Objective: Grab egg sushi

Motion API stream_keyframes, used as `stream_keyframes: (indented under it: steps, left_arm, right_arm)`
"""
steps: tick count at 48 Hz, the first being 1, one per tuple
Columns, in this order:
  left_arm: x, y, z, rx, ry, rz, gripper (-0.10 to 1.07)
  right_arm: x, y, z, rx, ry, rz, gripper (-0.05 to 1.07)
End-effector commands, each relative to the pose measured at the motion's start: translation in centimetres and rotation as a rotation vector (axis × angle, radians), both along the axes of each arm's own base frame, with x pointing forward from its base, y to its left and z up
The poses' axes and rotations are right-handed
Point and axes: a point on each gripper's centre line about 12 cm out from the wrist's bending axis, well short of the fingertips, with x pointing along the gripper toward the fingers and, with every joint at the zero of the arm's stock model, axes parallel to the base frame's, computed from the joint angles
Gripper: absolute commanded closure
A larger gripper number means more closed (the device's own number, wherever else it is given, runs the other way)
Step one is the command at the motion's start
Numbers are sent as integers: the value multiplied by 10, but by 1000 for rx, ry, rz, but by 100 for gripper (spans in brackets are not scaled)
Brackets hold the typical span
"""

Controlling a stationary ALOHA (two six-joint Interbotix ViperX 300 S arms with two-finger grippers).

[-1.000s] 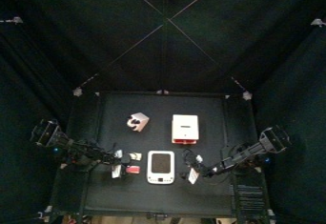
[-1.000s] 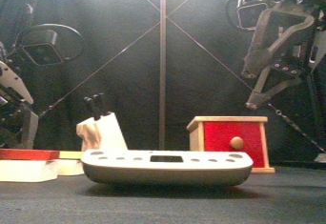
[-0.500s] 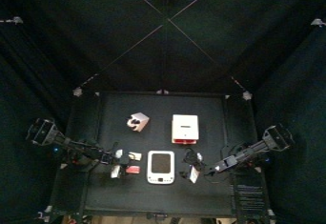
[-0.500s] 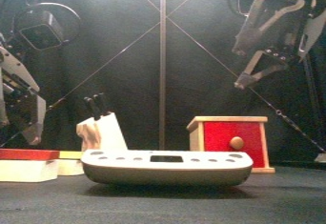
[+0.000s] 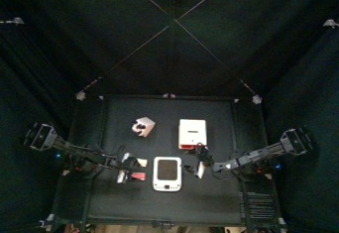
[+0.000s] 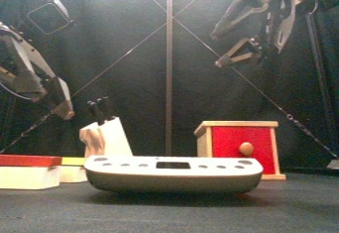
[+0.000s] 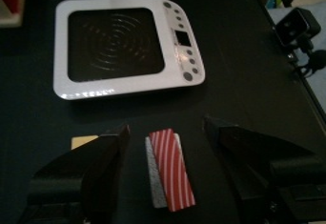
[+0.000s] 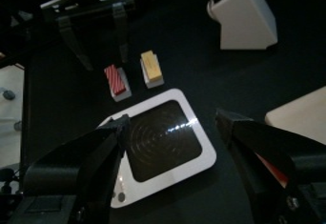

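Jaws wide, left claw [image 7: 163,171] straddles the red sushi [image 7: 169,167], egg sushi [image 7: 87,142] just beside; right claw [image 8: 173,142] hangs wide too.

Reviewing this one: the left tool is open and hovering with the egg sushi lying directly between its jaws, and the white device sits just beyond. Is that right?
Not quite. In the left wrist view, the piece lying between the jaws of the open left tool is the red striped sushi. The egg sushi, yellow-topped, lies beside it, partly hidden behind one jaw. The white device does sit just beyond.
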Motion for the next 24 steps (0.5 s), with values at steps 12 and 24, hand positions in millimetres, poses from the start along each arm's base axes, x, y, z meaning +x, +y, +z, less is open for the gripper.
stream_keyframes:
  steps: [12,24]
  left_arm:
    - [7,23,8,-1,-60,91,2]
    - [-12,31,-13,8,15,116,2]
  right_arm:
    - [5,1,2,-25,-9,5,2]
    - [10,8,20,-43,-62,26,2]
